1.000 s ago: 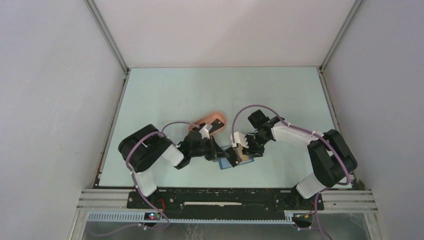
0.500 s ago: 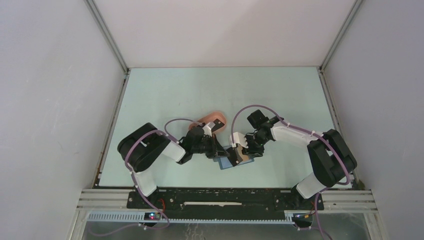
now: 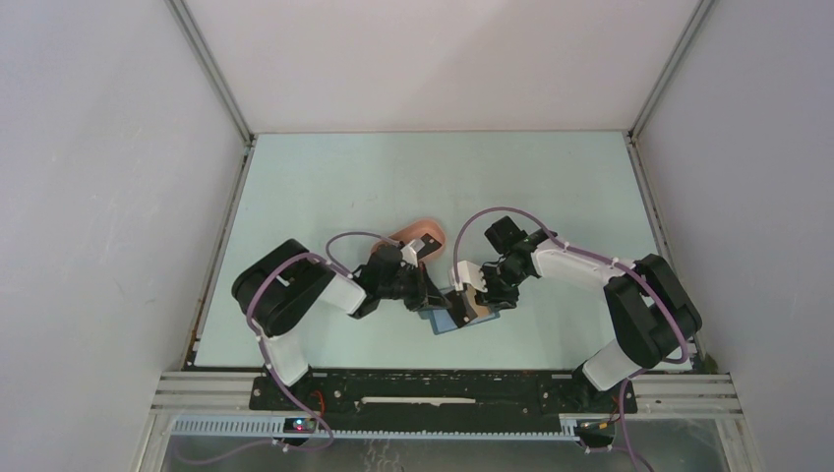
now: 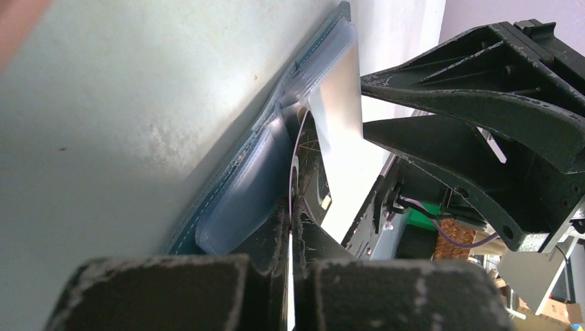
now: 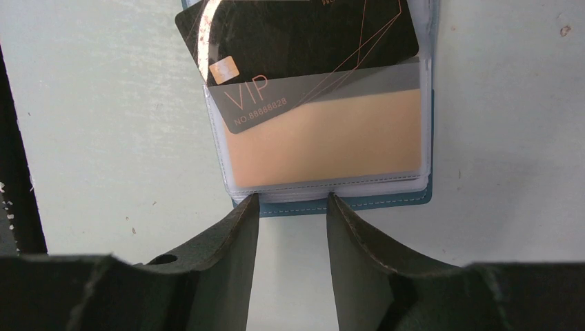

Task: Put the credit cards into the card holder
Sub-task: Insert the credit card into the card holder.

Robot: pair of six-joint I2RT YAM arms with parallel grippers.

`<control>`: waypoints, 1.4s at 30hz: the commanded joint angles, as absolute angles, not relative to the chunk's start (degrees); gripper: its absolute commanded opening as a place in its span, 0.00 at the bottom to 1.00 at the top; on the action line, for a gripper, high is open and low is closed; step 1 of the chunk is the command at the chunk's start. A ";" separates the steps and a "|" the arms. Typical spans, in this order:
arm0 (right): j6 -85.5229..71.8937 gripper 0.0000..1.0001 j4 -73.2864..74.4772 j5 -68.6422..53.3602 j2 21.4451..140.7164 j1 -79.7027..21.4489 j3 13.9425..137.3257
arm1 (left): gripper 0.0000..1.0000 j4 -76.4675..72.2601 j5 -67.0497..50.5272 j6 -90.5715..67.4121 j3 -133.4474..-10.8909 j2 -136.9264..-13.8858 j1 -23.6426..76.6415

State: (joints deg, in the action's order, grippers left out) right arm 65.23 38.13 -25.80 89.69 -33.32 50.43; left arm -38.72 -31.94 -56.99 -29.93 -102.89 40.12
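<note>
The blue card holder lies open on the table, also in the top view and the left wrist view. A tan-orange card sits inside its clear sleeve. A black VIP card is partly in the same sleeve, with its upper part sticking out. My left gripper is shut on the black card's edge, seen edge-on, and reaches the holder from the left. My right gripper is open and holds nothing, its fingertips at the holder's near edge.
A pink oval tray lies just behind my left gripper. The two grippers are close together over the holder near the table's front edge. White walls enclose the table.
My left wrist has shifted slightly toward the holder. The right arm and the holder have not visibly moved.
</note>
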 commanded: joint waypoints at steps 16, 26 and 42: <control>64.90 0.49 37.67 -25.48 91.26 -35.06 51.50 | 0.00 -21.09 -36.21 -51.33 -34.32 -105.56 39.53; 64.95 0.49 37.53 -25.47 91.34 -35.59 51.49 | 0.00 -16.07 -36.47 -49.27 -37.41 -105.95 39.50; 64.67 0.49 37.54 -25.30 91.67 -36.56 51.69 | 0.03 -14.27 -36.04 -49.41 -43.42 -107.79 39.53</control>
